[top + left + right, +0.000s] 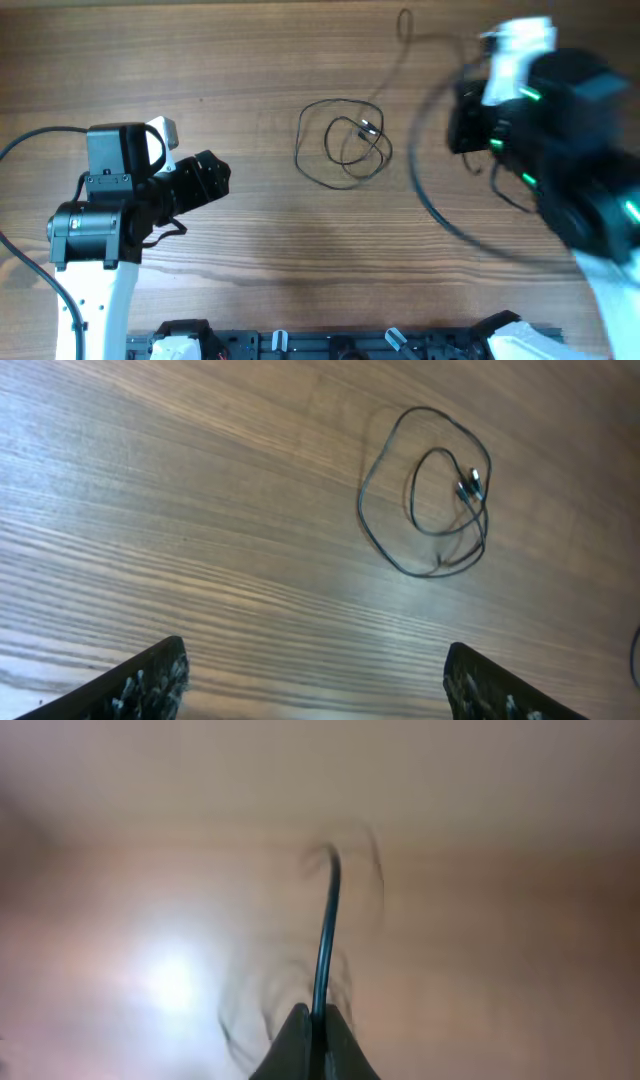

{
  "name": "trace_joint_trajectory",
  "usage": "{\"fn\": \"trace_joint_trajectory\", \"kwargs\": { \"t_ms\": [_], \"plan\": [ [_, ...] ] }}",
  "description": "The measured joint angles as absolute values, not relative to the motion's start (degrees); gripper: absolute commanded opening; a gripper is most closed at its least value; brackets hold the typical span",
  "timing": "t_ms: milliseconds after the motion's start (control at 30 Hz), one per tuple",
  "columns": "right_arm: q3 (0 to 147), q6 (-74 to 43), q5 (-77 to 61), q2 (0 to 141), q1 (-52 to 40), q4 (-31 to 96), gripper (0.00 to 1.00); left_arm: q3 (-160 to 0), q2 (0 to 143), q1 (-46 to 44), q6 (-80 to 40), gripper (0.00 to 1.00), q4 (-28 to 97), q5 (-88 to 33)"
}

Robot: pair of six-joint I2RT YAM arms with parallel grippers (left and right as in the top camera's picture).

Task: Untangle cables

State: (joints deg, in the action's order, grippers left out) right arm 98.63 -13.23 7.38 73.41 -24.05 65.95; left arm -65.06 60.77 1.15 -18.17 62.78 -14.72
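Table [250,240]: mid-brown wood with fine darker grain streaks; ahead of the right fingers [290,1055] it blurs to a pinkish tan with a white glare patch. Cables [362,512], ahead of the left fingers [140,685]: thin and uniformly black, the plug ends [470,485] dark with a silvery glint. Left fingers: black, flecked with pale specks. Right fingers: dark grey-black; the strand [325,930] pinched between them is dark blue-black. Left arm [100,225]: black housings on a white lower link. Right arm [575,120]: black, with a white section and small bright green lights [528,95]
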Motion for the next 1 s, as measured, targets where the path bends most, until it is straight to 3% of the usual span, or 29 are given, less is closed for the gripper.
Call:
{"fn": "trace_joint_trajectory", "kwargs": {
  "t_ms": [167,300,733,1000],
  "plan": [
    [97.97,-13.26,7.33,86.56,-24.05,79.66,0.04,-65.06,60.77,1.15,-17.96,0.84,62.78,-14.92],
    [97.84,-13.26,6.85,95.44,-24.05,81.52,0.04,-65.06,60.77,1.15,-17.82,0.85,62.83,-14.94],
    [97.80,-11.60,-8.88,109.84,-24.05,59.90,0.04,-65.06,60.77,1.15,-17.82,0.85,62.81,-14.94],
    [97.80,-11.49,-12.05,116.46,-24.05,54.13,0.04,-65.06,60.77,1.15,-17.82,0.86,62.83,-14.94]
  ]
}}
